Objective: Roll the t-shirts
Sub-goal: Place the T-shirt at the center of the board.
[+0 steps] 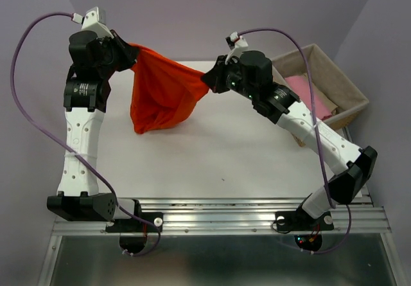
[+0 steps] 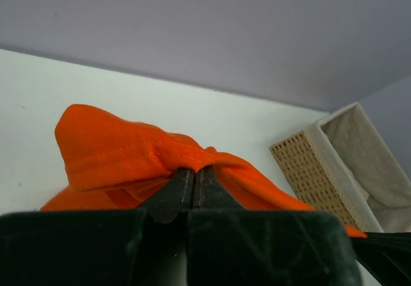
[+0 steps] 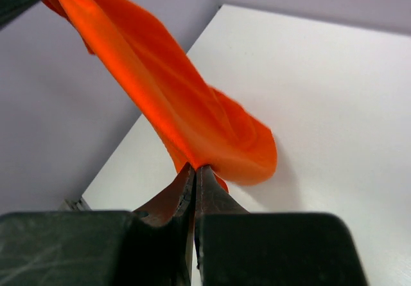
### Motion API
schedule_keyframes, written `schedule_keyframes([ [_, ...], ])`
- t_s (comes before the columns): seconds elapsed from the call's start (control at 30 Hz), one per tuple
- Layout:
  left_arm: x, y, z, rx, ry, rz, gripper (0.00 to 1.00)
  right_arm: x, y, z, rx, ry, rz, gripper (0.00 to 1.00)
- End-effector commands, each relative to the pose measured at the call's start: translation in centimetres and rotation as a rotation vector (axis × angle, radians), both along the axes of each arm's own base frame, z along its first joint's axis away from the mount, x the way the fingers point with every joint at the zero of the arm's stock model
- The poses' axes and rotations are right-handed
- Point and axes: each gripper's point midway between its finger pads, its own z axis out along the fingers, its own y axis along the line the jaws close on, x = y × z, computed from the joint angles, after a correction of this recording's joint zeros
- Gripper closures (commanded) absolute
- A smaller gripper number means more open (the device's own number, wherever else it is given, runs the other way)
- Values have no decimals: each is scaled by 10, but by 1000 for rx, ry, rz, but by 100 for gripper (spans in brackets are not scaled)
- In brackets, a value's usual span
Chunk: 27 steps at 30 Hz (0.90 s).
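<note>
An orange-red t-shirt (image 1: 162, 90) hangs in the air above the back of the white table, stretched between both arms. My left gripper (image 1: 130, 49) is shut on its left top corner; in the left wrist view the cloth (image 2: 128, 154) bunches over the closed left gripper (image 2: 194, 173). My right gripper (image 1: 209, 80) is shut on the shirt's right top corner, and the right wrist view shows the fabric (image 3: 192, 112) running from my closed right gripper (image 3: 196, 170) up toward the other arm. The shirt's lower part sags in a pouch toward the table.
A woven basket (image 1: 343, 83) with a cloth liner stands at the back right and holds a pale pink t-shirt (image 1: 309, 93). The same basket (image 2: 321, 170) appears at the right of the left wrist view. The white table (image 1: 212, 164) lies below, lavender walls behind.
</note>
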Motion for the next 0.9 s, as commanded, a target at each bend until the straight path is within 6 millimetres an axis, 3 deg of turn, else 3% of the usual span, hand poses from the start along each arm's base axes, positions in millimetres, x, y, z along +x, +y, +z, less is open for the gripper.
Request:
schedule_keyframes([
  [0.0,-29,-15,67,2,-186,-102,100,-3,-36,65,51,-169,-131,99],
  [0.2,-65,-27,123,-15,-336,-183,100,-35,-100,155,146,-367,-266,99],
  [0.37,-94,-26,149,-33,-424,-179,100,-61,-125,193,200,-452,-280,99],
  [0.47,-121,-19,179,-32,-512,-142,100,-75,-128,205,221,-484,-239,99],
  [0.63,-147,-16,209,-23,-595,-129,100,-85,-137,213,234,-498,-237,99],
  [0.77,-147,-15,211,-12,-598,-129,100,-89,-150,215,250,-509,-278,99],
  [0.87,-134,-15,201,-13,-563,-126,100,-85,-149,208,234,-492,-288,99],
])
